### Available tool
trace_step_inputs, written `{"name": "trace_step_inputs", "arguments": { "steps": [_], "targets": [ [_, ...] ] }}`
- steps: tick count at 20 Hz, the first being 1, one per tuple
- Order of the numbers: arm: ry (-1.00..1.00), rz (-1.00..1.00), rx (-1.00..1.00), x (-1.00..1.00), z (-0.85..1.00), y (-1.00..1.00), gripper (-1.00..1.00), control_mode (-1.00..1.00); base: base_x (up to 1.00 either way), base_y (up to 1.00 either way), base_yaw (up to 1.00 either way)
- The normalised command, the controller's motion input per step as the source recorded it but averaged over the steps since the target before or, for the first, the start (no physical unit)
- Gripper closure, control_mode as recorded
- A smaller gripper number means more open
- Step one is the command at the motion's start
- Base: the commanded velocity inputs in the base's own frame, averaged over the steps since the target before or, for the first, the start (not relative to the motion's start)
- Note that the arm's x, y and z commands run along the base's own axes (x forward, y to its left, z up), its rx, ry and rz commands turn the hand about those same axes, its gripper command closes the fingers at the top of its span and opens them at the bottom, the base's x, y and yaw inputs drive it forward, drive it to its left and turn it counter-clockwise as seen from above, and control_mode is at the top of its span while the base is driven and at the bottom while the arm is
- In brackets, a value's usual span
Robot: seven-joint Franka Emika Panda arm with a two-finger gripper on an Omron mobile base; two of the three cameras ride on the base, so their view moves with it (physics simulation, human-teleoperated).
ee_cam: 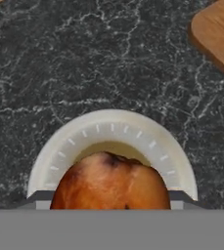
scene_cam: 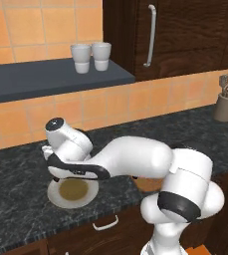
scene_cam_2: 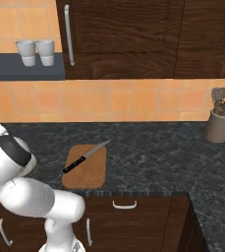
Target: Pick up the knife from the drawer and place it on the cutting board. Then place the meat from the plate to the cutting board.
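Observation:
My gripper [scene_cam: 69, 178] hovers just above the round off-white plate [scene_cam: 60, 198] near the counter's front edge. In the hand view the glossy brown meat [ee_cam: 111, 183] looms large and close, between the fingertips, with the plate [ee_cam: 113, 129] lower behind it. The plate's olive centre looks bare from the left base view, so the gripper appears shut on the meat. The black-handled knife [scene_cam_2: 84, 157] lies diagonally on the cutting board [scene_cam_2: 92, 174], to the right of the plate; a corner of the board [ee_cam: 218, 34] also shows from the hand. The drawer's inside is out of view.
Dark marbled counter surrounds the plate. Two white cups [scene_cam: 90, 57] stand on a grey shelf at the back. A utensil holder [scene_cam_2: 218, 123] sits far right. Shut dark fronts with silver handles [scene_cam_2: 125, 204] run below the counter edge.

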Motion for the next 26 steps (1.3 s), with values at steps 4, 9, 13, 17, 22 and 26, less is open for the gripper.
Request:
{"name": "trace_step_inputs", "arguments": {
  "steps": [4, 9, 13, 17, 22, 26],
  "targets": [
    [0.06, -0.19, 0.0, 0.0, 0.08, -1.0, 1.0, -1.0, 0.0, 0.0, 0.0],
    [0.02, -0.16, 0.0, 0.0, -0.18, -1.0, 1.0, -1.0, 0.0, 0.0, 0.0],
    [0.0, -0.13, 0.0, 0.13, -0.01, -1.0, 1.0, -1.0, 0.0, 0.0, 0.0],
    [0.03, -0.11, 0.0, 0.18, 0.0, -1.0, 1.0, -1.0, 0.0, 0.0, 0.0],
    [0.06, -0.08, 0.0, 0.17, 0.0, -1.0, 1.0, -1.0, 0.0, 0.0, 0.0],
    [0.07, -0.04, 0.0, 0.25, 0.0, -1.0, 1.0, -1.0, 0.0, 0.0, 0.0]
  ]
}}
